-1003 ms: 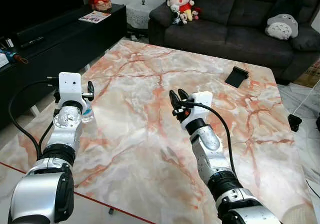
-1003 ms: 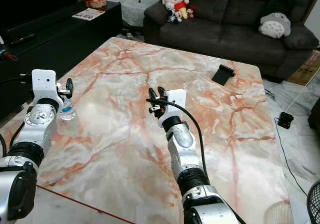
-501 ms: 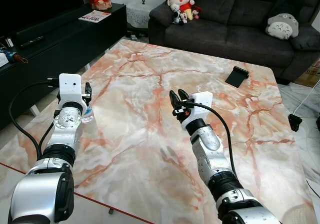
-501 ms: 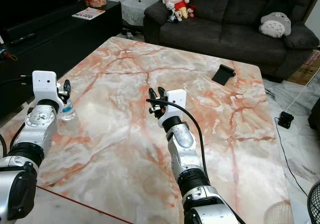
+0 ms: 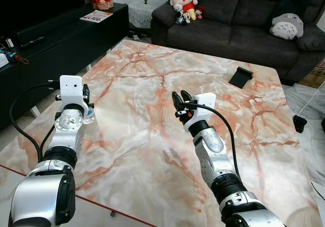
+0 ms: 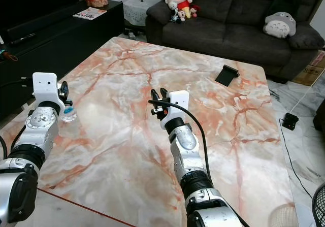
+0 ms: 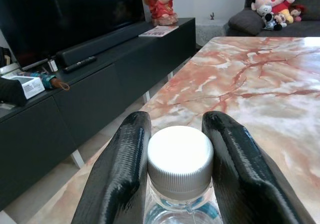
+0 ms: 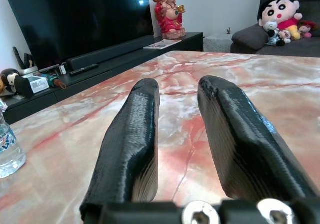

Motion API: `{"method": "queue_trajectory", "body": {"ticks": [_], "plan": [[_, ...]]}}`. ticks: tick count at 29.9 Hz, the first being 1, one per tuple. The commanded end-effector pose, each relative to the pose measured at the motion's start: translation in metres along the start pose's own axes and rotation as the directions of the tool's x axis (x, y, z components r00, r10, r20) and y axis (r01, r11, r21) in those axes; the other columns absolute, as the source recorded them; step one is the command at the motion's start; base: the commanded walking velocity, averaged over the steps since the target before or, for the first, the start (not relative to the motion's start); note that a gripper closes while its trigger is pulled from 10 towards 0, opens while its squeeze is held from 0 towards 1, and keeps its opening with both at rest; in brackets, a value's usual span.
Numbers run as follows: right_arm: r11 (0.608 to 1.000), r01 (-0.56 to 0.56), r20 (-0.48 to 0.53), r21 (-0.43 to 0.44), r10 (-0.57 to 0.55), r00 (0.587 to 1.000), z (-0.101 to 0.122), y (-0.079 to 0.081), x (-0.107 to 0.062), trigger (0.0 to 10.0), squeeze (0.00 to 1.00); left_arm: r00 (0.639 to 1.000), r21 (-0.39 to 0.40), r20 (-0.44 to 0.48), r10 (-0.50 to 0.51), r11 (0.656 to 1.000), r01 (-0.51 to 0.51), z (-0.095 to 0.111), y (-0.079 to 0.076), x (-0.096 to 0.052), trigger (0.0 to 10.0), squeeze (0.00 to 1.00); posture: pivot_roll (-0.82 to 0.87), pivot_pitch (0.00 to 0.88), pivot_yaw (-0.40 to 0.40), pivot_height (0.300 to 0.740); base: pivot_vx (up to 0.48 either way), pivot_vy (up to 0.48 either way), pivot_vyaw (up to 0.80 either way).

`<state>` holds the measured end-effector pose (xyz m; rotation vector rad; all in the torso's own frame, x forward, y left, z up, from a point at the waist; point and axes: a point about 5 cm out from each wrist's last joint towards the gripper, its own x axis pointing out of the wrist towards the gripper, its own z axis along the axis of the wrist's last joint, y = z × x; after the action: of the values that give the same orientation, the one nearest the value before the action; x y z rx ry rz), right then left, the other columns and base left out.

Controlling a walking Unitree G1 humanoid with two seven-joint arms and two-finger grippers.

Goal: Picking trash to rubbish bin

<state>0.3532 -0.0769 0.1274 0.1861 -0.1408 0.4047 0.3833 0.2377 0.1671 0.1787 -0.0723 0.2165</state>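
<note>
Snugly, left tool (image 7: 177, 149) grips ribbed-capped bottle (image 7: 180, 170).

Between the 2 matt black rubbery fingers (image 7: 120, 174) sits a clear plastic bottle (image 7: 181, 211) with a ribbed white cap (image 7: 180, 159). Beyond them spreads the glossy marble table (image 7: 270, 83).

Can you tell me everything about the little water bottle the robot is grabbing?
The water bottle is small and made of clear plastic, with a ribbed white screw cap still on and a bit of blue label below the neck. It stands upright near the left edge of the marble table. The left gripper has its two black fingers closed on either side of the cap, pressing it. How much water is inside cannot be told.
</note>
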Motion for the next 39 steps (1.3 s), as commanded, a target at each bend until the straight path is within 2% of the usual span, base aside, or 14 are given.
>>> {"method": "queue_trajectory", "body": {"ticks": [1,8,9,10,11,16,23,27,31,39], "plan": [[1.0,-0.001,0.007,-0.005,0.001,1.0,0.004,0.0,0.002,10.0,0.0,1.0,-0.008,0.005,-0.01,1.0,0.01,0.004,-0.004,0.002,0.0,0.0,-0.01,0.004,-0.077,0.74,0.0,0.0,0.0],[1.0,0.003,0.008,-0.002,-0.003,1.0,0.004,0.0,0.003,10.0,0.0,0.999,-0.023,0.046,-0.017,1.0,0.018,0.006,-0.006,0.0,0.0,0.0,0.0,0.0,-0.072,0.74,0.0,0.0,0.0],[1.0,0.003,0.009,-0.002,-0.003,1.0,0.004,0.0,0.003,10.0,0.0,0.997,-0.031,0.068,-0.025,0.999,0.027,0.007,-0.008,-0.001,1.9,0.0,0.0,0.0,-0.071,0.74,0.0,0.0,0.0],[1.0,0.004,0.009,-0.002,-0.004,1.0,0.004,0.0,0.003,10.0,0.0,0.996,-0.036,0.082,-0.03,0.999,0.033,0.008,-0.009,-0.003,1.9,0.0,0.0,0.0,-0.069,0.74,0.0,0.0,0.0],[1.0,0.005,0.011,-0.001,-0.005,1.0,0.004,0.0,0.003,10.0,0.0,0.995,-0.041,0.099,-0.032,0.998,0.037,0.008,-0.011,-0.004,10.0,0.0,0.0,0.0,-0.069,0.74,0.0,0.0,0.0],[1.0,0.025,0.029,0.004,-0.025,0.999,0.007,-0.001,0.004,10.0,0.0,0.984,-0.059,0.176,0.004,0.998,0.007,0.006,-0.009,-0.017,10.0,0.0,-0.01,0.0,-0.057,0.74,0.0,0.0,0.0],[0.999,0.051,0.053,0.0,-0.051,0.997,0.013,-0.009,0.006,10.0,0.0,0.974,-0.057,0.226,0.009,0.998,0.004,0.005,-0.01,-0.033,10.0,0.0,0.0,0.0,-0.052,0.74,0.0,0.0,0.0],[0.998,0.059,0.052,-0.004,-0.059,0.997,0.014,-0.01,0.007,10.0,0.0,0.969,-0.053,0.249,0.001,0.999,0.013,0.01,-0.015,-0.038,10.0,0.0,0.0,0.0,-0.049,0.74,0.0,0.0,0.0],[0.998,0.065,0.056,-0.005,-0.065,0.996,0.014,-0.01,0.007,10.0,0.0,0.95,-0.044,0.31,-0.024,0.998,0.04,0.023,-0.025,-0.04,10.0,0.0,0.0,0.0,-0.048,0.74,0.0,0.0,0.0],[0.998,0.069,0.063,-0.002,-0.069,0.996,0.014,-0.01,0.007,10.0,0.0,0.943,-0.041,0.329,-0.037,0.998,0.053,0.033,-0.032,-0.039,10.0,0.0,0.0,0.0,-0.041,0.74,0.0,0.0,0.0]]}}
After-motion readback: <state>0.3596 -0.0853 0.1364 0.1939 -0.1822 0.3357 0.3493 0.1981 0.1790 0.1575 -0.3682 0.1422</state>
